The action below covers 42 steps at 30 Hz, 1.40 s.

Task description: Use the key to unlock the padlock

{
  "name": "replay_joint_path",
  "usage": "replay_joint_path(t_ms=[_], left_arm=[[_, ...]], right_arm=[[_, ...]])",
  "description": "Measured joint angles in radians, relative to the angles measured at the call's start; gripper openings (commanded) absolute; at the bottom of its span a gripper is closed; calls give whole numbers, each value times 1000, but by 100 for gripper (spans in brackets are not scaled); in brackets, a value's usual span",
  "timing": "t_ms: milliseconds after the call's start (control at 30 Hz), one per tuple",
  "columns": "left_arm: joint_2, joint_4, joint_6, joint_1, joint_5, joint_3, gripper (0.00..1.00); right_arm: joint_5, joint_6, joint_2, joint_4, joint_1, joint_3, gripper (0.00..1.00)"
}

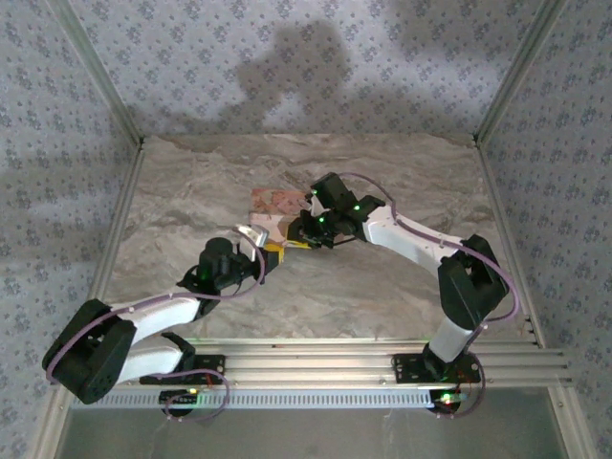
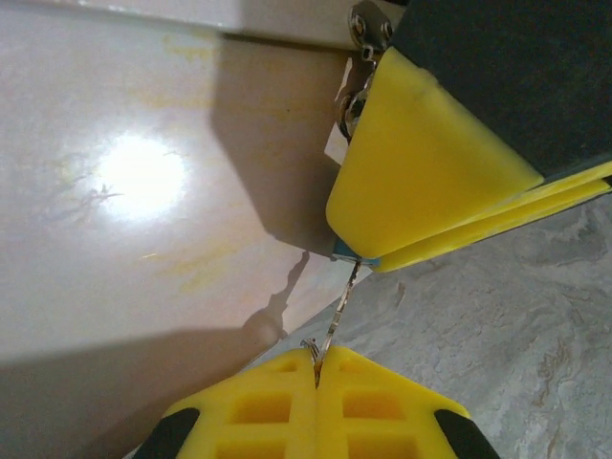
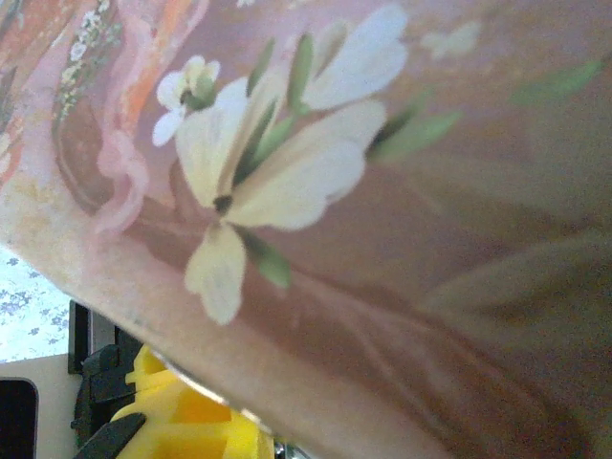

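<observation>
Bringing key to lock: this is judged to be the step in hand; both arms are met over the middle of the table (image 1: pixel 363 296), just in front of a flowered box (image 1: pixel 271 204).
Left gripper (image 2: pixel 316 361): its yellow fingers are pressed together, and the lower end of a thin metal strip, taken to be the key (image 2: pixel 339 304), is pinched between them.
Right gripper (image 2: pixel 375 258): its fingers are closed to a narrow seam, and a small blue piece (image 2: pixel 352 256) is clamped at their tips; the upper end of the strip is met there.
Blue piece: whether it is the key's head or part of the padlock cannot be told.
Metal rings (image 2: pixel 356 100): seen hanging behind the right gripper's finger, which suggests a key ring.
Padlock: not surely made out; a silver object (image 1: pixel 251 232) just beside the left gripper in the top view may be it.
Next move: one grip is likely to have to be released, so that the key can be pushed home and turned; the blade must be kept in line with the keyway.
Risk: the thin strip could be bent, or slipped out, if either arm is moved while it is clamped at both ends.
</observation>
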<state>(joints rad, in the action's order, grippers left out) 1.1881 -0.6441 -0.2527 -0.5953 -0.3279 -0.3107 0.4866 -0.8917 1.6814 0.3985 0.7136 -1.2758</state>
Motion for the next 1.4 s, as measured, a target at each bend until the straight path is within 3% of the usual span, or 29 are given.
replay_joint_path(t_ms=[767,1400], left_arm=[[92,-90,-63,-13,-6,-5,0],[44,-16,-120,11,-88,-9,0]], right_arm=[[4,-21,-6,-29,-2,15,0],[-11,24,-6,14,4,15,0]])
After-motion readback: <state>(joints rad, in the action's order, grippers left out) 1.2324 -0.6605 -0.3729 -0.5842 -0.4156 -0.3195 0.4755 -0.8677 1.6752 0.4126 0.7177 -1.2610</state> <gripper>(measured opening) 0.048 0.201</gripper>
